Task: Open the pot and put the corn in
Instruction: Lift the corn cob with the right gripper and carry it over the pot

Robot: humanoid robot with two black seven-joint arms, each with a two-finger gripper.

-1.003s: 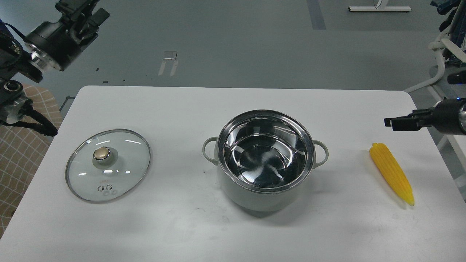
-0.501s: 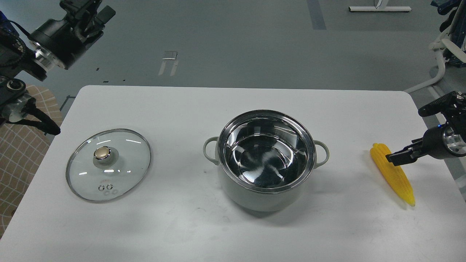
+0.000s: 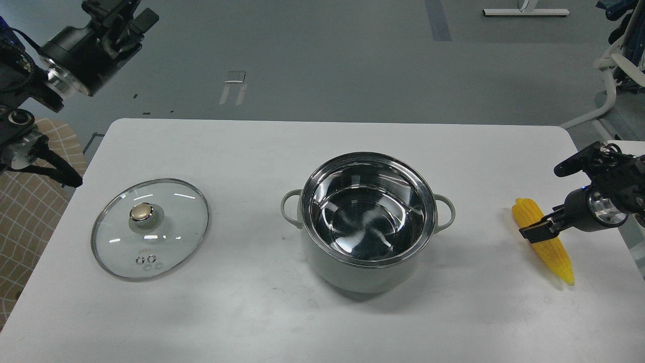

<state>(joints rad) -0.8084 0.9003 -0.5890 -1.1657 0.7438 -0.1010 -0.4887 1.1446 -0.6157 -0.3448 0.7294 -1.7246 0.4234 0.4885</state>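
The pale grey-green pot (image 3: 368,222) stands uncovered in the middle of the white table, its steel interior empty. The yellow corn (image 3: 549,249) lies on the table at the far right, pointed end toward me. My right gripper (image 3: 538,229) comes in from the right and is down at the corn's thick end. Its fingers look spread, with one dark finger (image 3: 533,233) crossing in front of the cob. My left gripper (image 3: 126,17) hangs high off the table's far left corner, fingers apart and empty.
The round glass lid (image 3: 149,228) with its gold knob lies flat on the table's left side. The table (image 3: 322,317) has a straight right edge close to the corn. A checked cloth (image 3: 30,222) and white chair legs (image 3: 607,96) sit beyond the table.
My right gripper has dropped from above the table's right edge down onto the thick end of the corn. The left arm shifted slightly up. Pot, lid and corn have not moved.
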